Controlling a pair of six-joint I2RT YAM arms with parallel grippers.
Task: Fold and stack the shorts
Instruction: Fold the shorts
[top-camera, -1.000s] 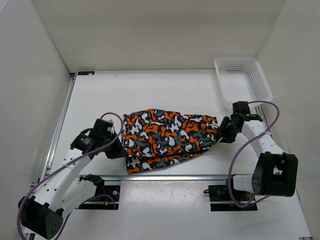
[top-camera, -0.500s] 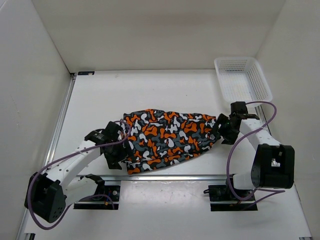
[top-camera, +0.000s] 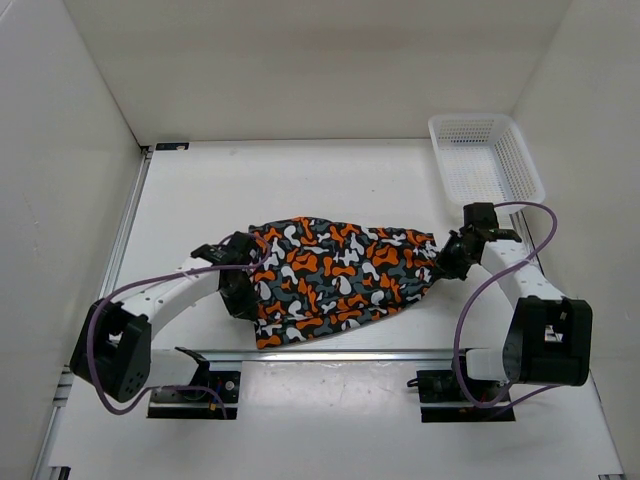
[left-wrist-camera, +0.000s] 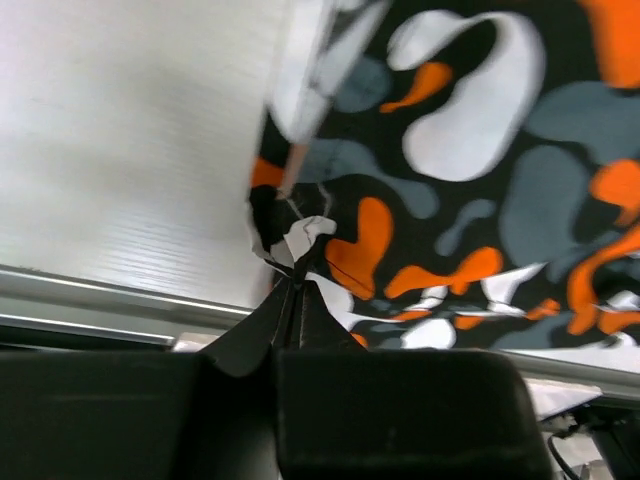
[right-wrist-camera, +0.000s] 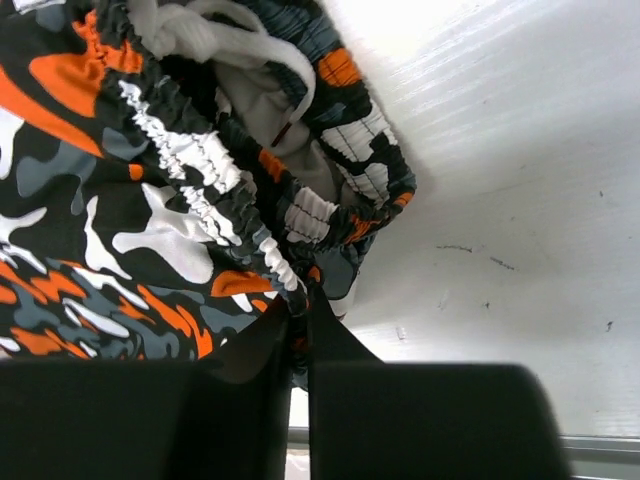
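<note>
I've just clamped the left gripper on the edge of the camouflage shorts at its tips, and the right gripper on their waistband, ready to fold.

The top camera looks down from above and behind the arms, taking in the whole bench. The left wrist camera looks out past the left pincer, very close to the shorts. The right wrist camera looks past the right pincer, equally close. All three views share the shorts, with the wrist cameras at opposite ends.
</note>
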